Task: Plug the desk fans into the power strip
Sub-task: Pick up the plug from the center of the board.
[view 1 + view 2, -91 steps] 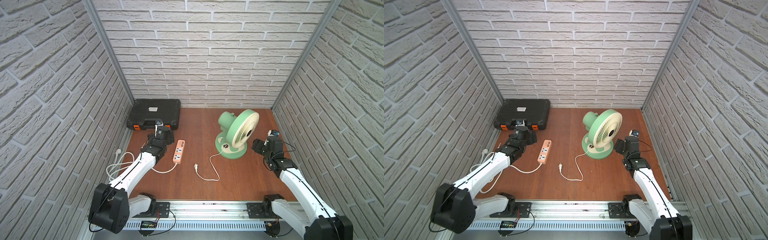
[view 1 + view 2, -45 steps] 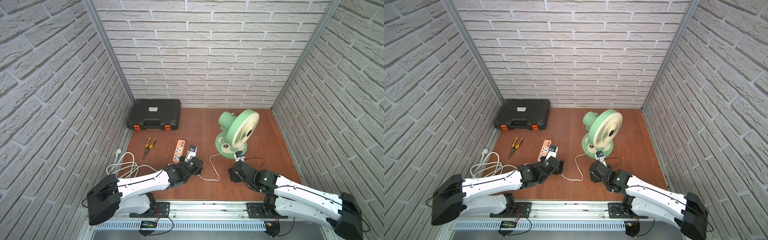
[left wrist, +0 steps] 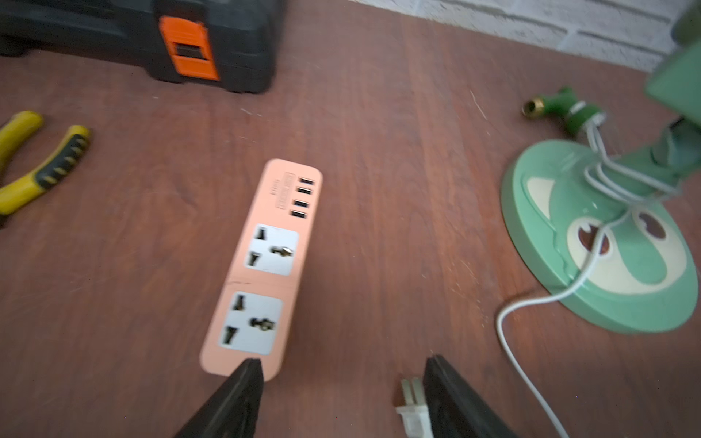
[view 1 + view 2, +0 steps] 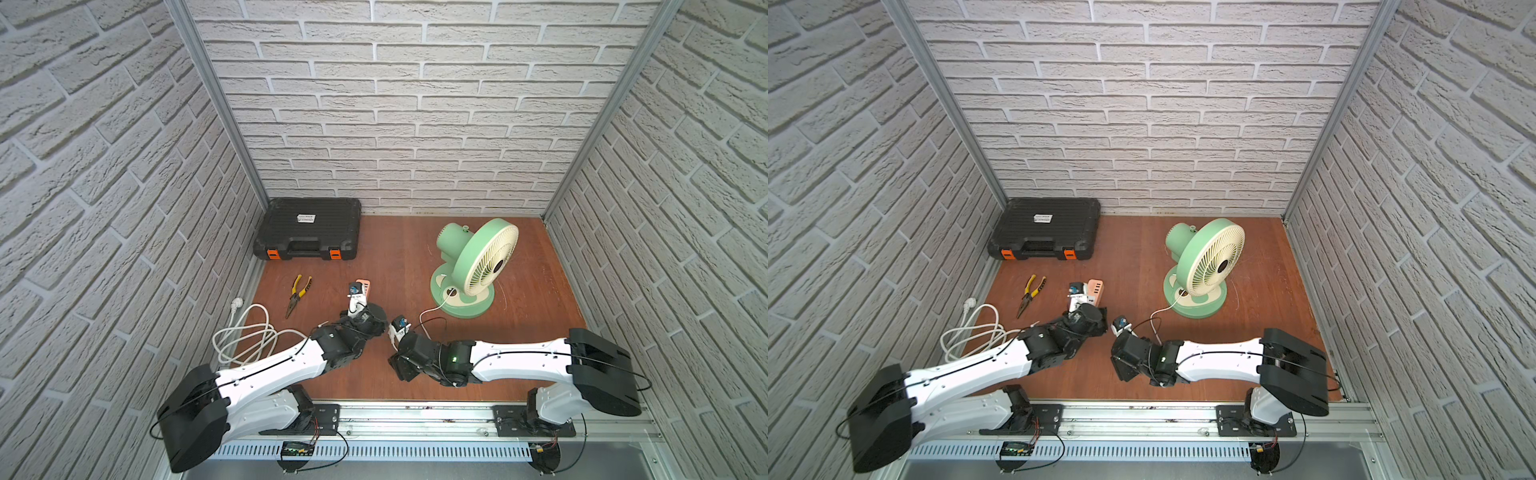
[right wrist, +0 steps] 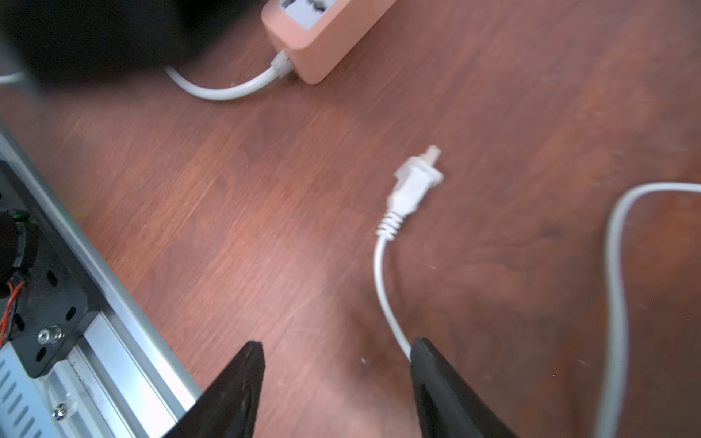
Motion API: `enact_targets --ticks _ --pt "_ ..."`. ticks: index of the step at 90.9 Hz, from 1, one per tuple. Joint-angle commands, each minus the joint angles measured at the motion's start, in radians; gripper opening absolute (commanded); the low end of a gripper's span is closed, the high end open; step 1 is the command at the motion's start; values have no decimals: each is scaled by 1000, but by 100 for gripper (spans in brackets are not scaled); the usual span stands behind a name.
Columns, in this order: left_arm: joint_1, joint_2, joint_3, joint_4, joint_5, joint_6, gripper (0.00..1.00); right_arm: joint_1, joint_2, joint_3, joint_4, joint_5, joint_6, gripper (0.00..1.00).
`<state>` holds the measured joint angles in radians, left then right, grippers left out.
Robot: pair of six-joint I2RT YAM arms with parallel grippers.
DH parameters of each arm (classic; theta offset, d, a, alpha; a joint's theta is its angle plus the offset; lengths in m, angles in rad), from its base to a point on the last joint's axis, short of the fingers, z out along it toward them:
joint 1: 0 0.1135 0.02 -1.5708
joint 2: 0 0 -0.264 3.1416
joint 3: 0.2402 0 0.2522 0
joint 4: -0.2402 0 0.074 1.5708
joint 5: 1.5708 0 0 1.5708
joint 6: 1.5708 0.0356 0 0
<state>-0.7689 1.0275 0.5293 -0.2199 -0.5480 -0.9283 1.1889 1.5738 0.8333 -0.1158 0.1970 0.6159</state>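
Observation:
The mint-green desk fan (image 4: 473, 270) (image 4: 1204, 266) stands upright at the back right, its thin white cord (image 4: 428, 311) running forward. The cord's small white plug (image 5: 413, 186) (image 3: 411, 409) lies loose on the wooden floor. The peach power strip (image 3: 265, 265) (image 4: 365, 286) (image 5: 322, 34) lies flat, sockets up, left of the plug. My left gripper (image 3: 343, 364) is open and low, one fingertip over the strip's near end, the other right beside the plug. My right gripper (image 5: 337, 345) is open and empty in front of the plug, with the cord passing one fingertip.
A black toolcase (image 4: 309, 232) sits at the back left, yellow-handled pliers (image 4: 299, 291) in front of it. The strip's thick white cable (image 4: 245, 332) is coiled by the left wall. A small green fitting (image 3: 561, 110) lies behind the fan's base. Brick walls enclose three sides.
Both arms have swung from the back of the floor to the front middle, meeting over the plug. Both sets of jaws have narrowed. The pliers are uncovered.

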Motion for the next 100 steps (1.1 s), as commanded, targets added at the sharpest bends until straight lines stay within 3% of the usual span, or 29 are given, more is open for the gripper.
enact_targets --ticks 1,17,35,46,80,100 --pt "54 -98 -54 -95 28 -13 71 -1 56 40 61 -88 -28 62" --pt "130 -277 -118 -84 103 28 74 -34 64 27 50 -91 -11 62" --pt "178 -384 -137 -122 136 49 75 -69 42 35 -46 -112 -93 68" --pt "196 -391 -138 -111 174 52 75 -84 78 60 -89 -174 -126 66" --pt "199 -319 -128 -42 251 70 75 -94 161 98 -106 -184 -113 55" --pt "200 -311 -121 -15 275 82 75 -101 181 115 -126 -183 -110 38"
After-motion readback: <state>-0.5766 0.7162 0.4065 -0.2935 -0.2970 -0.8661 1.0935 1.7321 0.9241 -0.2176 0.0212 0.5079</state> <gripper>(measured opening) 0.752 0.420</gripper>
